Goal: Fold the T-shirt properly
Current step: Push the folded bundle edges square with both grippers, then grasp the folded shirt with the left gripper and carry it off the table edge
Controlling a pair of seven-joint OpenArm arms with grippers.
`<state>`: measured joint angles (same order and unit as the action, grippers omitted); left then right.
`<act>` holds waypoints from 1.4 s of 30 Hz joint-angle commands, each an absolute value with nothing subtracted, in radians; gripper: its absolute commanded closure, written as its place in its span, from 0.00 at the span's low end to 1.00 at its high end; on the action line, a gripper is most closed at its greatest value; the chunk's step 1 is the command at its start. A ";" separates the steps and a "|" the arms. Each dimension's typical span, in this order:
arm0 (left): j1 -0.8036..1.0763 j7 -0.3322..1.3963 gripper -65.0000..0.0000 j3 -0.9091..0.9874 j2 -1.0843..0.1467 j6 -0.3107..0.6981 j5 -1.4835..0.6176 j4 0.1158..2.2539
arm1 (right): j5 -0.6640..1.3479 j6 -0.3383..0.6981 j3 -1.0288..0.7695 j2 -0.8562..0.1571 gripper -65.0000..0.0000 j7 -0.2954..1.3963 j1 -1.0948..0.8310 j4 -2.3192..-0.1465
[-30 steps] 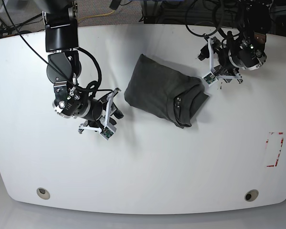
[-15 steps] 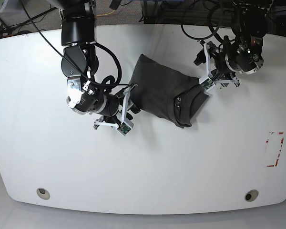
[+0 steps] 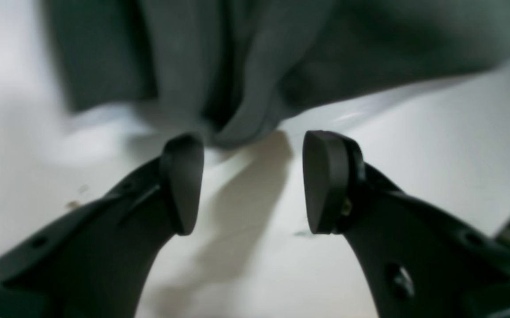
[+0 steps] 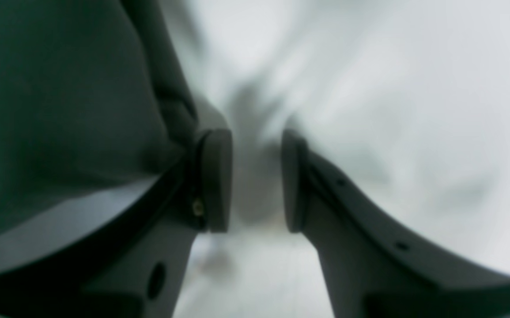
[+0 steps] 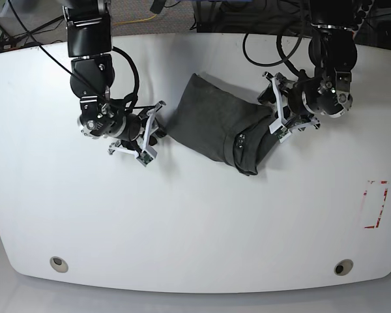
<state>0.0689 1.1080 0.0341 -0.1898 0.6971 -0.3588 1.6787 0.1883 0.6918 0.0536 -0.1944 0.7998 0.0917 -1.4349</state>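
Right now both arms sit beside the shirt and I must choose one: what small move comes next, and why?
Probably ease the left gripper forward onto the shirt edge and close. Its jaws stand open and empty with a fold of cloth just ahead, while the right gripper has only bare table between its jaws.

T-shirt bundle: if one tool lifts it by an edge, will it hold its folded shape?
Probably not. The T-shirt looks soft and floppy, with loose rounded folds, so it would likely sag and unfold. Its matte fabric probably drags on the table rather than sliding.
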 commanded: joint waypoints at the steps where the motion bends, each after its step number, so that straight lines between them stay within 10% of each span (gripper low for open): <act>1: 0.024 1.079 0.50 0.038 -0.193 0.698 -0.378 1.647 | 0.205 0.698 0.053 -0.194 0.71 0.780 0.076 -1.498; 28: -0.128 1.125 0.49 0.044 -0.389 0.698 -0.386 1.817 | 0.205 0.698 0.252 -0.096 0.71 0.797 -0.136 -1.678; 37: -0.053 1.184 0.49 0.035 -0.246 0.698 -0.378 1.931 | 0.266 0.698 0.185 -0.165 0.71 0.849 -0.128 -1.804; 42: -0.007 1.179 0.29 0.035 -0.130 0.610 -0.377 1.929 | 0.424 0.698 0.090 -0.234 0.71 0.851 -0.101 -1.796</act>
<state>0.0017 1.1999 0.0292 -0.1513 0.6613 -0.3729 1.9118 0.3630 0.6960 0.1078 -0.2138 0.8734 -0.1246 -1.7855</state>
